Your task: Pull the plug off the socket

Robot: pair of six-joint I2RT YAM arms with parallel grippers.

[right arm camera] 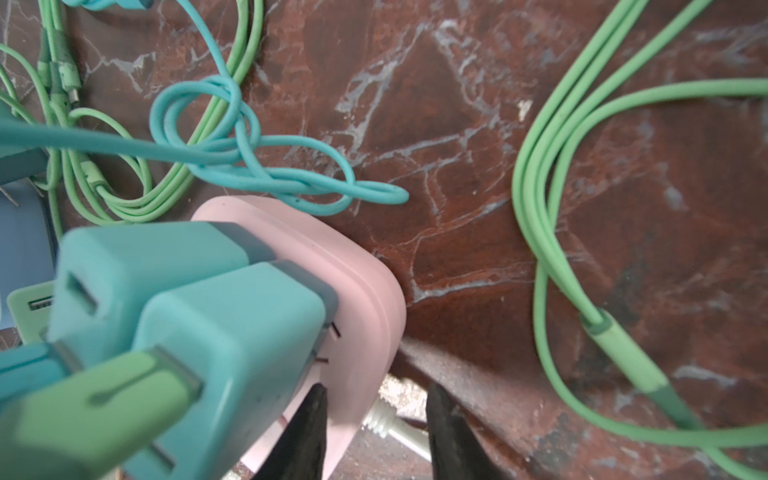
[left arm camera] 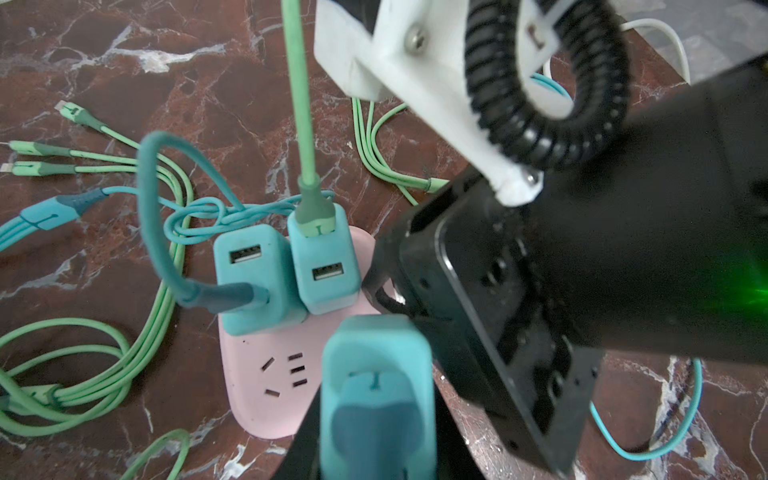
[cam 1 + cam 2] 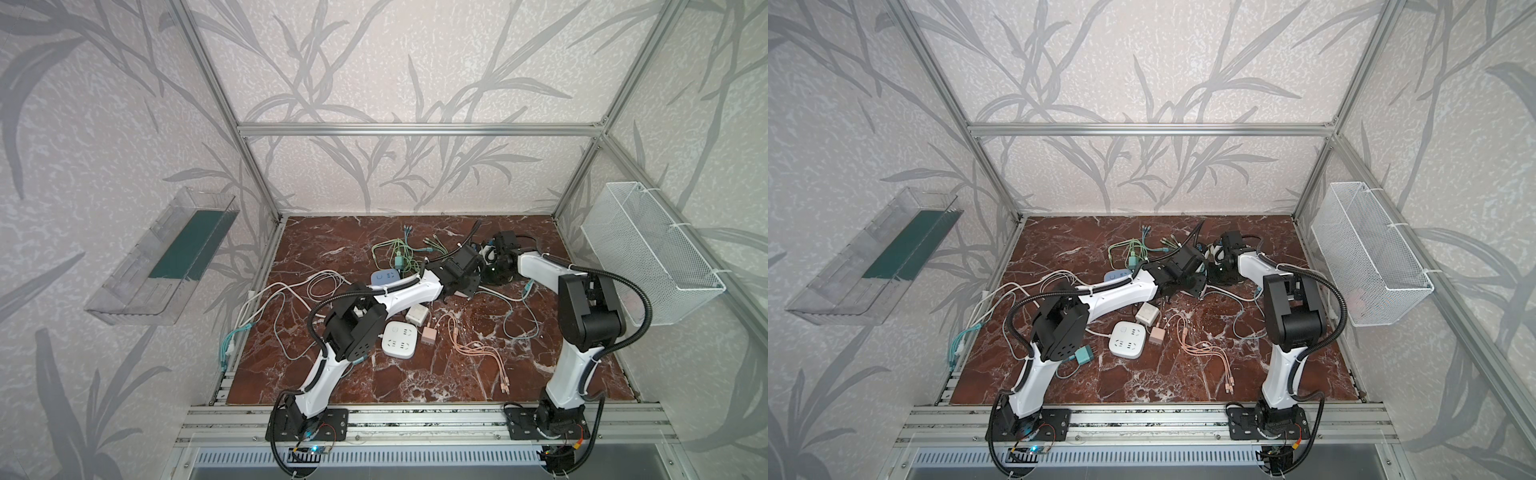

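The pink socket (image 2: 266, 399) lies on the marble table, also seen in the right wrist view (image 1: 365, 291). Two teal chargers (image 2: 253, 274) (image 2: 324, 270) stand plugged into it. My left gripper (image 2: 376, 428) is shut on a third teal plug (image 2: 376, 365), held over the socket's near end beside empty slots (image 2: 282, 370). Its prongs are hidden in the left wrist view. A bare metal prong (image 1: 8, 195) shows at the edge of the right wrist view. My right gripper (image 1: 374, 388) straddles the socket's edge, with one finger (image 1: 307, 424) on its top face.
A white socket strip (image 3: 398, 338), a blue one (image 3: 384, 277), a white charger (image 3: 417, 314) and a pink charger (image 3: 428, 334) lie mid-table. Green cables (image 3: 395, 249) and pink cables (image 3: 478, 345) sprawl around. A wire basket (image 3: 648, 253) hangs on the right wall and a clear tray (image 3: 166, 257) on the left.
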